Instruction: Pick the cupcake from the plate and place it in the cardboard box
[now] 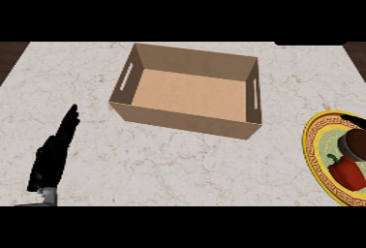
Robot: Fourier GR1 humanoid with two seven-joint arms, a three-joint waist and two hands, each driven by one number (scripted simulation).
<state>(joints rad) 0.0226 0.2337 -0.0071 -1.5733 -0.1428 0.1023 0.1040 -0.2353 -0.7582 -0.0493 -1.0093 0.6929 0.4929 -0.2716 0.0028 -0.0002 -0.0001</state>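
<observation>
The left hand point(53, 152) is resting at the near left of the counter point(178, 164), fingers straight and together, holding nothing. The right hand is only just showing at the right edge. The cupcake point(355, 143) is sitting on the yellow-rimmed plate point(312, 145) at the right edge, partly cut off by the view, just beside a red pepper point(346, 172) on the near side. The cardboard box point(190, 92) is standing open at the far middle, well apart from the plate. The risks, as I am judging them: a reaching hand could be nudging the pepper or tipping the plate while closing on the cupcake, and carrying it low could be catching the box's near right wall
</observation>
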